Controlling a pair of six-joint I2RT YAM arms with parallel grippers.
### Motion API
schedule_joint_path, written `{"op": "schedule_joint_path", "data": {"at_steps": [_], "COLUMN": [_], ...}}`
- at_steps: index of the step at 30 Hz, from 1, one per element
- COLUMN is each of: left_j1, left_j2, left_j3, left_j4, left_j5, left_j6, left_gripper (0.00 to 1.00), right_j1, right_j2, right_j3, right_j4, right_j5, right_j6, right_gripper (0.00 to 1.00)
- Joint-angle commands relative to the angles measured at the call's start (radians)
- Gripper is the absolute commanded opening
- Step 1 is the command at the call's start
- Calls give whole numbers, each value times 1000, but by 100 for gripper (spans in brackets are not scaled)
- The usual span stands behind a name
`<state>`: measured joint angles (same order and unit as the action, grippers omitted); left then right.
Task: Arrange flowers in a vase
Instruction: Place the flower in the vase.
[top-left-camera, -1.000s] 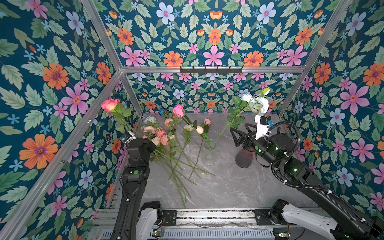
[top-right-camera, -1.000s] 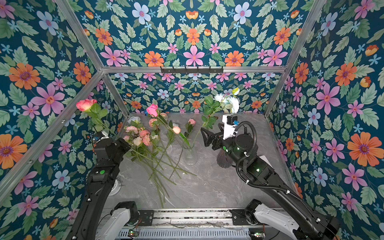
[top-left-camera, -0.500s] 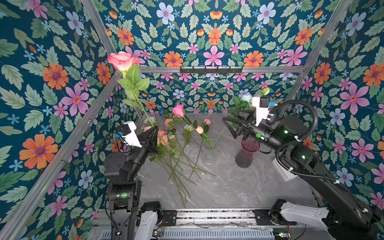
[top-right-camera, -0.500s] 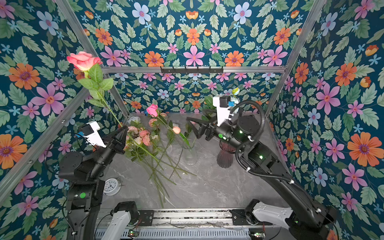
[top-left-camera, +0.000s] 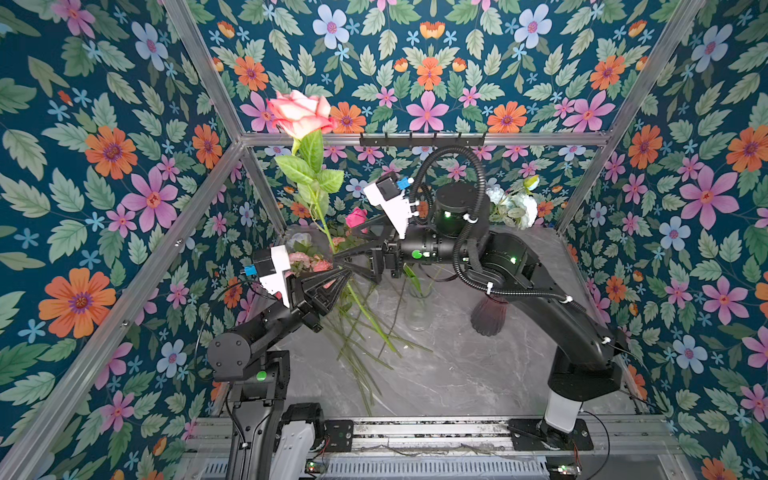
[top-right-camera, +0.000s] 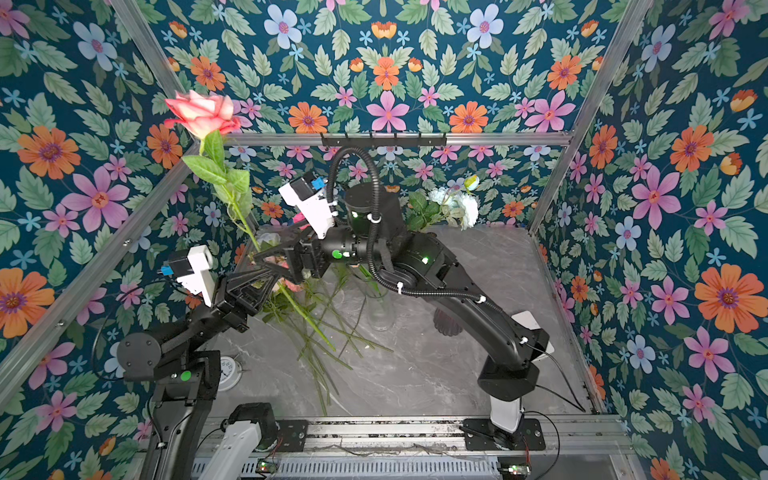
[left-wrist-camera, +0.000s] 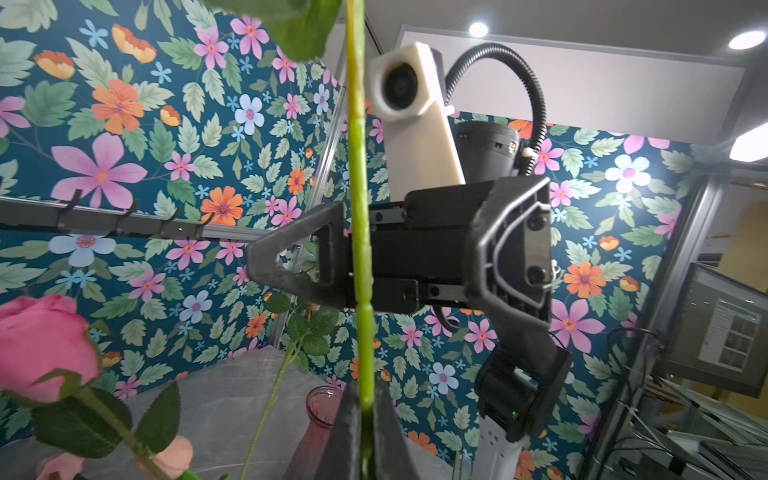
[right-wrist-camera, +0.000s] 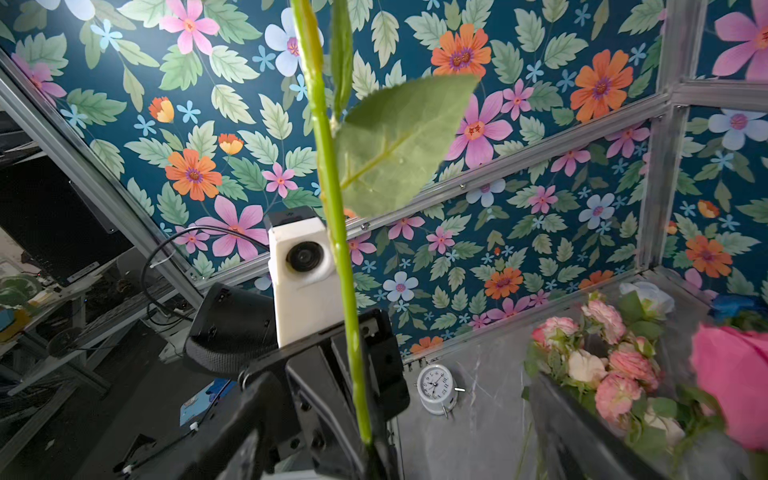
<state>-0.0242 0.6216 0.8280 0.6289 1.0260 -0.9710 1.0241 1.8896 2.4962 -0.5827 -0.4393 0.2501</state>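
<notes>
A coral-pink rose (top-left-camera: 300, 110) is held high above the left of centre of the marble table (top-left-camera: 457, 374). Its bloom is raised against the far wall and its long green stem is slanted down toward the near side. The stem is clamped partway down by the left gripper (top-left-camera: 343, 274), whose fingers are pressed narrow on it. Just above that grip, the right gripper (top-left-camera: 337, 262) is reached across from the right with its fingers spread wide. In the left wrist view the stem is seen passing between them, apparently untouched. A handover is judged to be under way. The rose could be dropped onto the loose flowers (top-left-camera: 311, 262) heaped at the far left if the left hold were released before the right fingers were fully closed. Because the stem is thin and smooth and the bloom heavy, it could be swung or slid within a light pinch. The two sets of fingertips are set almost touching, so they could be knocked together and the stem jolted. A leaf could also be trapped in place of the stem. A clear glass vase (top-left-camera: 417, 307) and a dark red vase (top-left-camera: 490, 316) are stood beneath the right arm, where either could be tipped by the arm or by the trailing stem end.
</notes>
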Motion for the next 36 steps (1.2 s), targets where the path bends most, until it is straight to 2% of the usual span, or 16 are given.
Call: {"op": "schedule_joint_path", "data": {"at_steps": [1,4,5,7,9,10,11,14,15,18,22,25,29,33,36], "left_j1": [-9,-12,-13,-17,-21,-23,-24,-23,-23,-23,-24,-24,-24,-24,-25], "left_j2": [6,13,16,22,28,30,31,16,7,-16,-78,-146,-192,-209,-222], "left_j3": [-14,-31,-34,-34,-31,-31,-33,-49,-53,-64,-69,-103,-130,-151,-164], "left_j4": [101,84,78,77,67,68,65,12,-28,-170,-419,-492,-589,-656,-685], "left_j5": [31,21,19,18,13,11,2,-66,-96,-214,-469,-607,-688,-710,-724], "left_j6": [-62,-53,-50,-48,-40,-40,-40,-9,16,101,233,280,321,335,342], "left_gripper": [0,0,0,0,0,0,6,89,99,100,100,100,100,100,100], "right_j1": [2,16,22,24,24,25,24,24,24,21,18,4,-43,-75,-130], "right_j2": [82,127,126,119,102,91,71,-53,-126,-332,-471,-510,-511,-492,-479], "right_j3": [131,211,209,194,165,145,114,-87,-209,-495,-681,-766,-858,-936,-949], "right_j4": [-124,-137,-128,-114,-101,-96,-81,21,107,323,501,631,785,935,964], "right_j5": [-24,-48,-45,-37,-16,-2,13,117,173,332,483,536,530,526,490], "right_j6": [-10,-11,-13,-15,-23,-29,-36,-66,-84,-168,-298,-375,-399,-455,-401], "right_gripper": [83,68,58,33,0,0,0,0,0,0,0,0,0,0,0]}}
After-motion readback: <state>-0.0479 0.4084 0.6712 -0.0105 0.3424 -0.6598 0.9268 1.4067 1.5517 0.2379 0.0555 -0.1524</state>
